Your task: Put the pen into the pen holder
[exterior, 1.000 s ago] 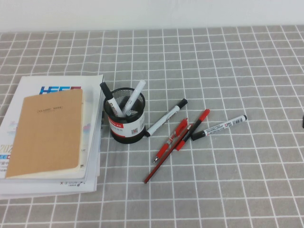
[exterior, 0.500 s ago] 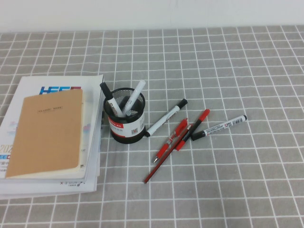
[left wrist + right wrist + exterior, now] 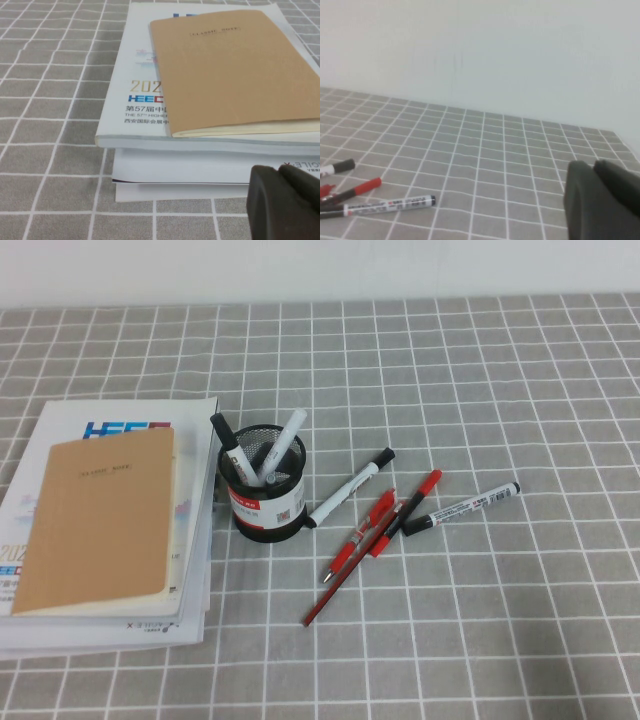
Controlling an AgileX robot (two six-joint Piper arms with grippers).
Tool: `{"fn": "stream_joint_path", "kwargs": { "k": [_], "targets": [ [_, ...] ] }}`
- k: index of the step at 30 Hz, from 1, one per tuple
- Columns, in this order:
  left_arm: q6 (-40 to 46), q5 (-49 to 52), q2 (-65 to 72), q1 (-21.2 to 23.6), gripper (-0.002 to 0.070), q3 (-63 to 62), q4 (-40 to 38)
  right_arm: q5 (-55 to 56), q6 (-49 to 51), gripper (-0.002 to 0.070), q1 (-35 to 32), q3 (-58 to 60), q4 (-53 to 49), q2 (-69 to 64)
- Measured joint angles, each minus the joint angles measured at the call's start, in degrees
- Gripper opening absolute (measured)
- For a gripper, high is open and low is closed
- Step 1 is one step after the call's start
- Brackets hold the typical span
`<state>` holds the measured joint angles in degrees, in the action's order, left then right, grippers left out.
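Left pincer [image 3: 285, 200], beside the book stack [image 3: 200, 145], and right pincer [image 3: 600, 200], above the worktop [image 3: 485, 165]: opening cannot be determined; neither holds anything.

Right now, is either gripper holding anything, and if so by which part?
Nothing is held. The left gripper sits beside the stack of books, and the right gripper is away from the pen, which lies on the table by the pen holder.

Grey checked table [image 3: 520, 620] carries books [image 3: 110, 540], pen holder [image 3: 265, 502], loose pens [image 3: 375, 525].
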<state>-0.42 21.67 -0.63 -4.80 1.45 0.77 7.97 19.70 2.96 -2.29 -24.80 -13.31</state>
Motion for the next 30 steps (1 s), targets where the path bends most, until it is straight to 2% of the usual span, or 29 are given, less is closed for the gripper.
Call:
{"fn": "stream_joint_path", "kwargs": {
  "k": [3,5,8,10,12,15,18,21,30],
  "targets": [
    [0.0,0.0,0.0,0.0,-0.0005,0.0,0.0,0.9,-2.5,-0.0012,0.0,1.9,4.7,1.9],
    [0.0,0.0,0.0,0.0,-0.0005,0.0,0.0,0.8,-11.3,-0.0013,-0.1,2.9,13.7,3.6],
    [0.0,0.0,0.0,0.0,-0.0005,0.0,0.0,-1.2,-30.1,-0.0012,-0.1,3.3,29.9,6.0],
    [0.0,0.0,0.0,0.0,-0.0005,0.0,0.0,-3.8,-37.9,-0.0012,-0.1,3.3,38.1,7.4],
    [0.0,0.0,0.0,0.0,-0.0005,0.0,0.0,-7.1,-41.1,-0.0012,-0.1,3.4,42.2,8.6],
    [0.0,0.0,0.0,0.0,-0.0005,0.0,0.0,-12.5,-38.3,-0.0012,-0.1,3.8,41.3,10.1],
    [0.0,0.0,0.0,0.0,-0.0005,0.0,0.0,-20.4,-29.3,-0.0012,-0.9,3.8,34.5,11.6],
    [0.0,0.0,0.0,0.0,-0.0005,0.0,0.0,-26.7,-24.5,-0.0013,-2.9,3.8,30.5,13.1],
    [0.0,0.0,0.0,0.0,-0.0005,0.0,0.0,-29.0,-22.8,-0.0012,-5.8,3.8,30.0,13.7]
  ]
}}
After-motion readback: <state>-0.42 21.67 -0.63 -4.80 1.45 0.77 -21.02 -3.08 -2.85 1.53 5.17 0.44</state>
